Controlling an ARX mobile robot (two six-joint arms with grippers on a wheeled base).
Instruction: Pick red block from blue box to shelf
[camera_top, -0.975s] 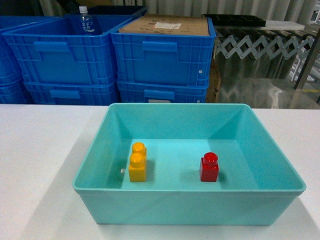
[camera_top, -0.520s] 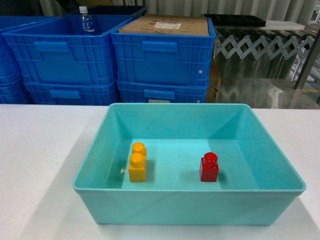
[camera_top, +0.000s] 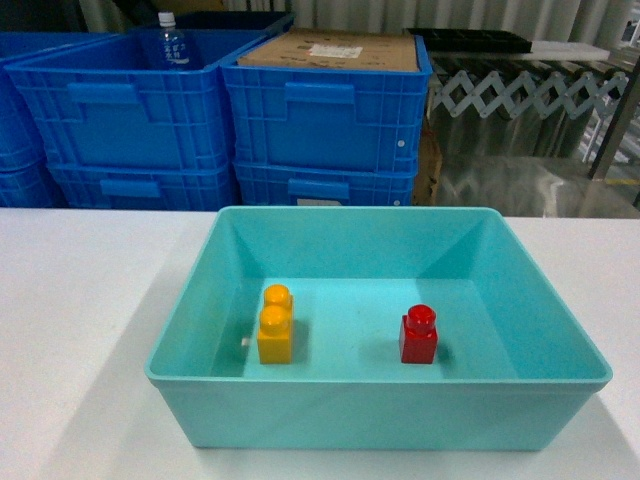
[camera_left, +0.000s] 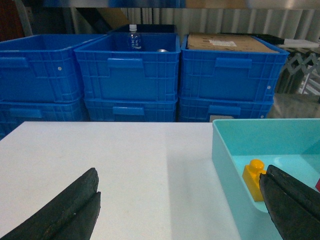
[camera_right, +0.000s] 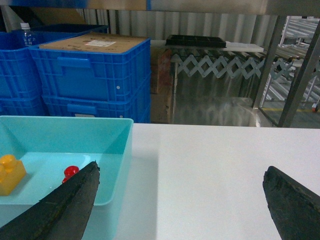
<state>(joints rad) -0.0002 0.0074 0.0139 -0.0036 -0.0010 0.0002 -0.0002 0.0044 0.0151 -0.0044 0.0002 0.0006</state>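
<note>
The red block (camera_top: 418, 335) stands upright on the floor of the blue box (camera_top: 380, 379), right of centre; the right wrist view shows only its top (camera_right: 70, 172), the rest hidden behind the gripper's left finger. My left gripper (camera_left: 182, 175) hangs open above the white table just left of the box (camera_left: 220, 150). My right gripper (camera_right: 181, 169) is open over the table to the right of the box, nothing between its fingers. Neither gripper shows in the head view. Steel uprights of the shelf (camera_right: 299, 75) rise at the far right.
A yellow two-stud brick (camera_top: 275, 325) stands in the box's left half. Stacked dark blue crates (camera_top: 325, 110) line the table's far edge, one holding a bottle (camera_top: 172, 42), one a cardboard sheet (camera_top: 330, 50). A folding metal gate (camera_top: 520, 92) stands behind at the right.
</note>
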